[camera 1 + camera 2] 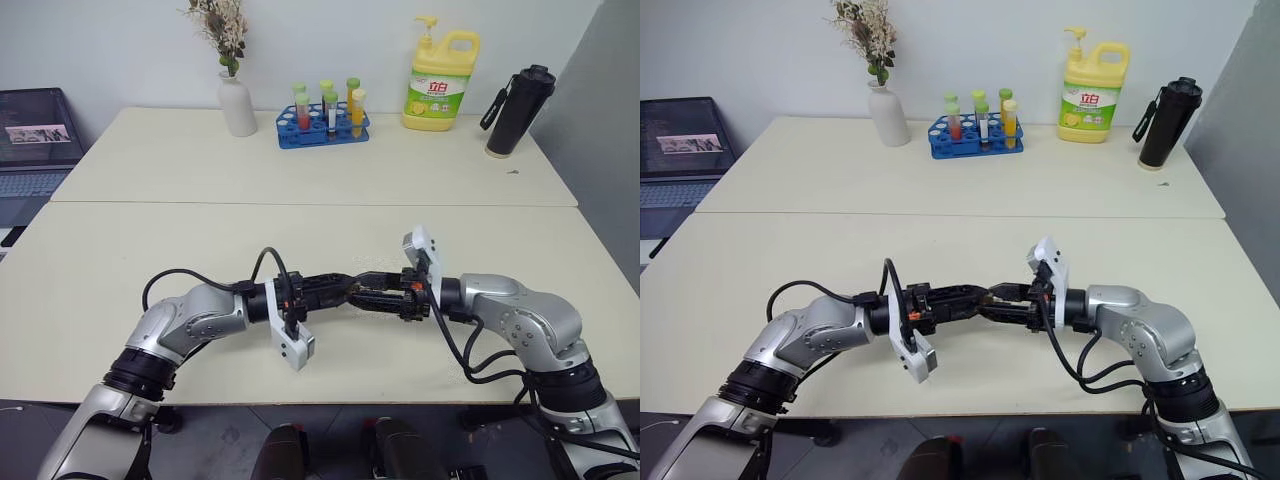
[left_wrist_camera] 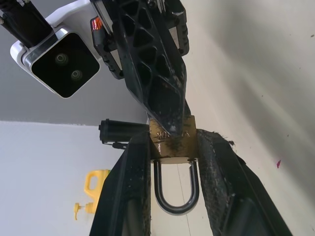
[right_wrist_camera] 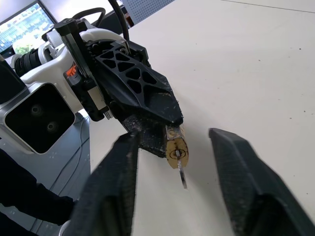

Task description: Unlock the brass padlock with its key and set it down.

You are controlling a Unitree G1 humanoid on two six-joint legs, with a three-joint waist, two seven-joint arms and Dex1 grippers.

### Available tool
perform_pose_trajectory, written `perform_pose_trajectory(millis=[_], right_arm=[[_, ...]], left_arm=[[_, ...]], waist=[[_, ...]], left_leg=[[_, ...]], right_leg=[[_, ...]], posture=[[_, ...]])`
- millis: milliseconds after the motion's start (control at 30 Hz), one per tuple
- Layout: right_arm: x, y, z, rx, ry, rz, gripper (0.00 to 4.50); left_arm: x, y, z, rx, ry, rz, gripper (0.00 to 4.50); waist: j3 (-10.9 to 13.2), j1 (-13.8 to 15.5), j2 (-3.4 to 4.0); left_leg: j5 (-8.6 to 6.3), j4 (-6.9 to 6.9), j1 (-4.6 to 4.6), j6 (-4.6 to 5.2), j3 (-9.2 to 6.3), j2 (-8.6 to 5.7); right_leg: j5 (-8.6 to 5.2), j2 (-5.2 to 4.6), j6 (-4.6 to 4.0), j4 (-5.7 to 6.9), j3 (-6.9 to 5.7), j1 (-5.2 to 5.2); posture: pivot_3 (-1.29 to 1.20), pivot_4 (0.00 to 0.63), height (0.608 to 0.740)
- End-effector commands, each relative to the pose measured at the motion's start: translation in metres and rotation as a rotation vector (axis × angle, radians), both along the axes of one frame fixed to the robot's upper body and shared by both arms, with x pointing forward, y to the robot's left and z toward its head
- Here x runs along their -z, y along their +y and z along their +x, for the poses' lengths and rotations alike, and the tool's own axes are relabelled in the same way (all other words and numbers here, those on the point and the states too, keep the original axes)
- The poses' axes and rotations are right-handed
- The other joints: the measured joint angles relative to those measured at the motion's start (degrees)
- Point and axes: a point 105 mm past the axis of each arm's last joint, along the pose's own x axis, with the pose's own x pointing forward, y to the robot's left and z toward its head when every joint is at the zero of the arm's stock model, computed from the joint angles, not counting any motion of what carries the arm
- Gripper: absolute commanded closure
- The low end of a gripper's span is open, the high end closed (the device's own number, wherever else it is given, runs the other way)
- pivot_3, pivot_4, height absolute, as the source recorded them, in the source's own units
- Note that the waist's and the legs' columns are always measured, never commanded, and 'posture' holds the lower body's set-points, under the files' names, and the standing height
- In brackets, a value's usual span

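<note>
My left gripper (image 2: 173,139) is shut on the brass padlock (image 2: 172,151), its two fingers clamping the lock's body. The silvery shackle (image 2: 174,201) hangs free between them. A thin silvery key (image 3: 182,176) sticks out of the keyhole face of the lock (image 3: 176,150). My right gripper (image 3: 174,140) faces the left one tip to tip, above the table's near half. It is open, with one finger (image 3: 115,182) on each side of the key and a gap to both. In the left wrist view one right finger (image 2: 160,73) reaches down to the lock's body.
Along the far edge of the table (image 1: 150,250) stand a white vase (image 1: 237,100), a blue test-tube rack (image 1: 323,125), a yellow detergent bottle (image 1: 440,80) and a black flask (image 1: 518,110). A laptop (image 1: 35,140) sits off the far left.
</note>
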Motion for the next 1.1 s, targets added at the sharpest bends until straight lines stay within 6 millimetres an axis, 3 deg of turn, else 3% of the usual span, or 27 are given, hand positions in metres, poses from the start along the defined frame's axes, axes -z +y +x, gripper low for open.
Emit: perform_pose_trajectory(millis=[33, 67, 167, 467, 833, 1033, 1100], right_arm=[[-0.015, 0.002, -0.001, -0.022, -0.041, 0.035, 3.33], [-0.015, 0.002, -0.001, -0.023, -0.041, 0.035, 3.75], [-0.015, 0.003, -0.002, -0.027, -0.044, 0.036, 4.36], [-0.018, 0.002, -0.004, -0.048, -0.041, 0.043, 4.35], [-0.017, -0.005, 0.008, -0.006, -0.066, 0.027, 4.35], [-0.016, -0.012, 0.016, 0.019, -0.083, 0.010, 4.35], [-0.015, -0.015, 0.017, 0.020, -0.100, -0.007, 4.35]], left_arm=[[-0.010, -0.003, -0.004, 0.022, -0.021, -0.044, 3.54], [-0.010, -0.003, -0.004, 0.023, -0.021, -0.044, 3.54], [-0.010, -0.003, -0.004, 0.023, -0.019, -0.043, 3.54], [-0.008, -0.003, -0.010, 0.055, 0.020, -0.060, 3.54], [-0.005, 0.010, -0.034, 0.091, 0.138, -0.042, 0.00], [-0.015, 0.012, -0.044, 0.079, 0.182, -0.103, 0.00], [-0.036, 0.013, -0.035, 0.029, 0.242, -0.246, 0.39]], waist=[[0.00, 0.00, 0.00], [0.00, 0.00, 0.00], [0.00, 0.00, 0.00], [0.00, 0.00, 0.00], [0.00, -0.04, 0.00], [0.00, -0.05, 0.01], [0.00, 0.04, 0.00]], left_leg=[[0.00, 0.00, 0.00, 0.00, 0.00, 0.00], [0.00, 0.00, 0.00, 0.00, 0.00, 0.00], [0.00, 0.00, 0.00, 0.00, 0.00, 0.00], [0.00, 0.00, 0.00, 0.00, -0.01, 0.00], [0.00, -0.01, 0.01, 0.00, -0.02, 0.03], [0.00, 0.00, 0.01, 0.00, -0.01, 0.02], [0.00, 0.00, 0.02, 0.00, 0.00, 0.02]], right_leg=[[0.00, 0.00, 0.00, 0.00, 0.00, 0.00], [0.00, 0.00, 0.00, 0.00, 0.00, 0.00], [0.01, 0.00, -0.01, 0.00, 0.00, 0.00], [0.01, 0.00, -0.02, 0.00, 0.00, 0.00], [0.01, 0.00, -0.02, 0.01, -0.01, 0.00], [0.00, 0.00, 0.00, 0.01, 0.00, 0.00], [-0.01, 0.00, 0.01, 0.01, 0.00, 0.00]], posture=[[0.00, 0.150, 0.740], [0.00, 0.150, 0.740], [0.00, 0.150, 0.740], [0.00, 0.150, 0.740], [0.00, 0.150, 0.740], [0.00, 0.150, 0.740], [0.00, 0.150, 0.740]])
